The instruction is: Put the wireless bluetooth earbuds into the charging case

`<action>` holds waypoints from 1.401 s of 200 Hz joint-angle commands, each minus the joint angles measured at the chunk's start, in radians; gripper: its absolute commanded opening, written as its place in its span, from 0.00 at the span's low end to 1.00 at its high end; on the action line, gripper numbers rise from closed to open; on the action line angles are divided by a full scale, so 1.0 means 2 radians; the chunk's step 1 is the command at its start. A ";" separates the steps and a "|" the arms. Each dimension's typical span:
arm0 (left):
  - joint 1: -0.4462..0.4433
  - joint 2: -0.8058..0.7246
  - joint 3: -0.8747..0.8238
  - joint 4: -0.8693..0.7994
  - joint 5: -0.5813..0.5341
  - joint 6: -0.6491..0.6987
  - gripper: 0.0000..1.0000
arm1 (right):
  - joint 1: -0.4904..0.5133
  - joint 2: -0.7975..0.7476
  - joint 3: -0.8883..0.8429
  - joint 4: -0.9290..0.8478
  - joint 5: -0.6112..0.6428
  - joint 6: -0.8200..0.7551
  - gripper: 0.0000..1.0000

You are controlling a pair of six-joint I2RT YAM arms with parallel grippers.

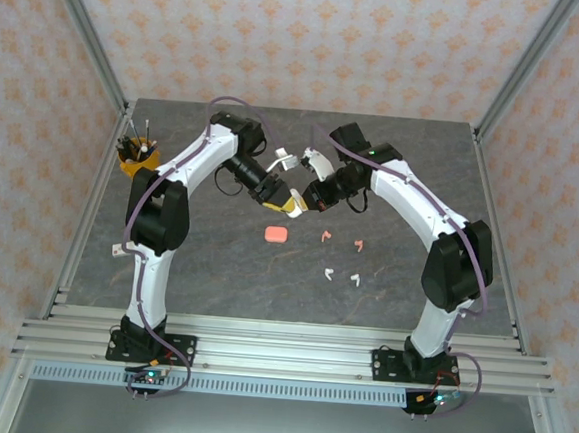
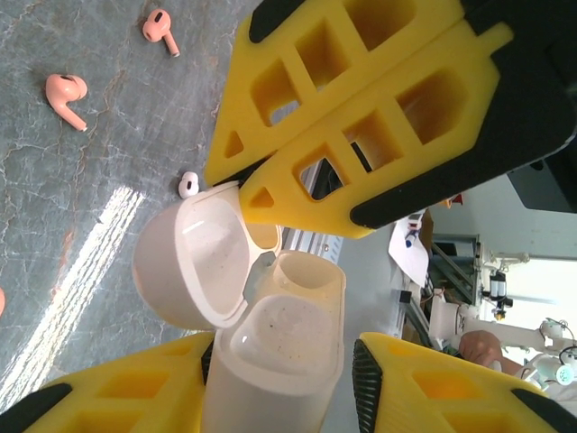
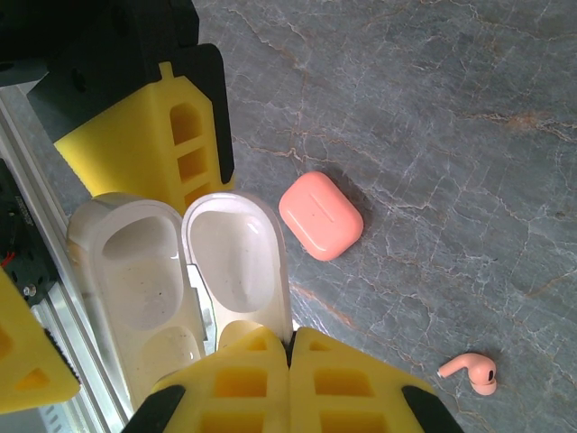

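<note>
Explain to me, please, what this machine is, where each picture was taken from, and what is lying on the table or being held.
These are two robot arms bolted at a table's near edge, each ending in a tool with two yellow fingers. One picture looks down from above and behind the arms. The other two come from cameras on the wrists.

The left tool grips the body of an open white charging case. The right tool is closed, its tips at the lid's rim.

On the grey table lie a closed coral charging case, two coral-pink earbuds and two white earbuds. An orange pot of pen-like sticks stands far left.
</note>
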 commanded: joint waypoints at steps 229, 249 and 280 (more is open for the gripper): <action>-0.005 -0.010 -0.007 0.051 0.029 -0.035 0.42 | 0.001 -0.006 0.004 0.007 -0.004 0.004 0.00; -0.003 -0.009 -0.001 0.050 0.029 -0.037 0.42 | 0.001 -0.006 0.002 0.008 -0.004 0.004 0.00; -0.003 -0.006 0.004 0.043 0.029 -0.034 0.41 | 0.001 -0.006 0.003 0.007 -0.006 0.004 0.00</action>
